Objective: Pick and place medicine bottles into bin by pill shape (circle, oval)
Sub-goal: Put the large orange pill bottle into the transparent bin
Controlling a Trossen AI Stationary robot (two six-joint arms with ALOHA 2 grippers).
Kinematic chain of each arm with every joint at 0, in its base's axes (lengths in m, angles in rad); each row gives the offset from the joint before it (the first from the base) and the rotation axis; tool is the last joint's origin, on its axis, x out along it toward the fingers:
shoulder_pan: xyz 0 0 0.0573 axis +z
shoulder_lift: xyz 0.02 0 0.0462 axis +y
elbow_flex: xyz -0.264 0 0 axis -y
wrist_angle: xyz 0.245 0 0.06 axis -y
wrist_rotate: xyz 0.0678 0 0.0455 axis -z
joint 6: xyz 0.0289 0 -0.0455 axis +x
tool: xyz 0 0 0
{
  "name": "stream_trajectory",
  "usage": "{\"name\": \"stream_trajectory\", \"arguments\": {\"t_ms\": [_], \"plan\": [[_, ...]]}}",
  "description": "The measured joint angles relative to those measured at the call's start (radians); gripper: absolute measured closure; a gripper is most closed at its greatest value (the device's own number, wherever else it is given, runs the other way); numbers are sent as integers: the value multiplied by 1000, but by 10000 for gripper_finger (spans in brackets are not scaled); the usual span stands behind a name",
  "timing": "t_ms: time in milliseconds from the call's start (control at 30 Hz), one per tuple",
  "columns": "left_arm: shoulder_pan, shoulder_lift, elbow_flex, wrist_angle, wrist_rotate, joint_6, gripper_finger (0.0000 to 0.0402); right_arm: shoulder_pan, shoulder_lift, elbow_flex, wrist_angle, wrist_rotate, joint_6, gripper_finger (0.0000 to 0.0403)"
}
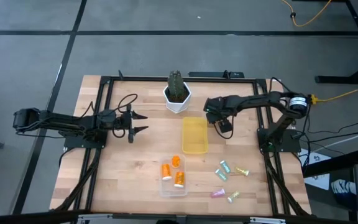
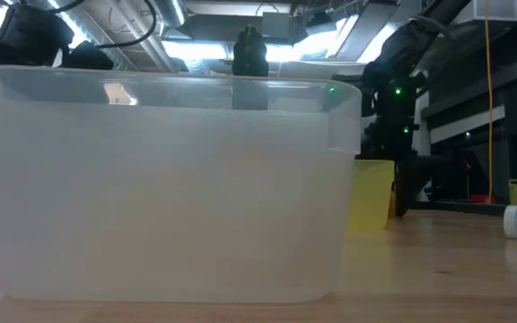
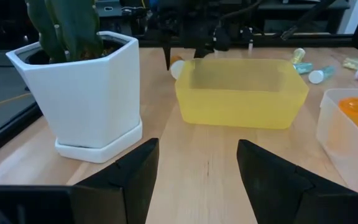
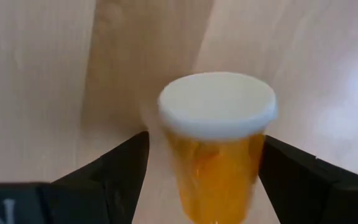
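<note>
Right gripper [image 4: 201, 180] is hanging over the table just right of the yellow bin [image 1: 194, 135], fingers spread wide on either side of an orange bottle [image 4: 216, 149] with a white cap; contact with the pads isn't clear. Left gripper [image 1: 143, 122] is sitting open at table left, pointing toward the yellow bin. Three orange bottles are lying in the clear bin [image 1: 173, 185]. Pale green and pink vials [image 1: 224, 168] are lying loose at right front.
</note>
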Motion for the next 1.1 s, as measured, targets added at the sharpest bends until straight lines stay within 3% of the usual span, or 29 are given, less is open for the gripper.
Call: {"name": "stream_trajectory", "arguments": {"t_ms": [133,267,900,1100], "plan": [[0,-9,0,35,1,-20,190,-1,26,6,-10,-11,85,118],[0,-102,2,36,29,12,190,-1,21,4,-12,-12,141,118],[0,-466,3,-411,27,-53,190,-3,7,0,-12,-44,298,118],[0,-546,61,-624,-4,-98,190,-3,7,0,-12,-47,297,118]]}}
